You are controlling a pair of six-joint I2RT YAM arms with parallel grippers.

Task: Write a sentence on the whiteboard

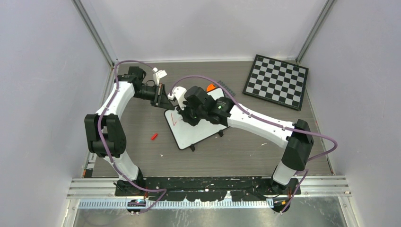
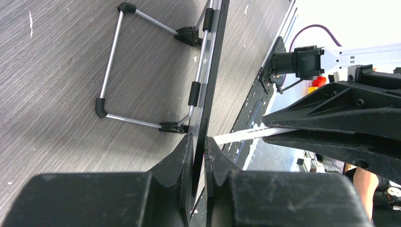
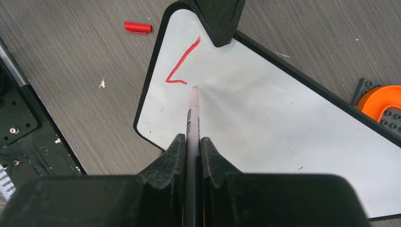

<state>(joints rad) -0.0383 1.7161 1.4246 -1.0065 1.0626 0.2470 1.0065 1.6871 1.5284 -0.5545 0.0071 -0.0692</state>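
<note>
Top view high, looking down, wrist views close behind their fingers (image 3: 172, 158), all sharing the whiteboard (image 1: 188, 130).

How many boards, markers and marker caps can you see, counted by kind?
boards: 2, whiteboard and chessboard
marker: 1
cap: 1, red
total: 4

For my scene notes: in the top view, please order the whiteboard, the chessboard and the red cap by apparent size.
1. chessboard and whiteboard: they look alike, and the right arm hides part of the whiteboard, so they are not ranked.
2. red cap: smallest.
</note>
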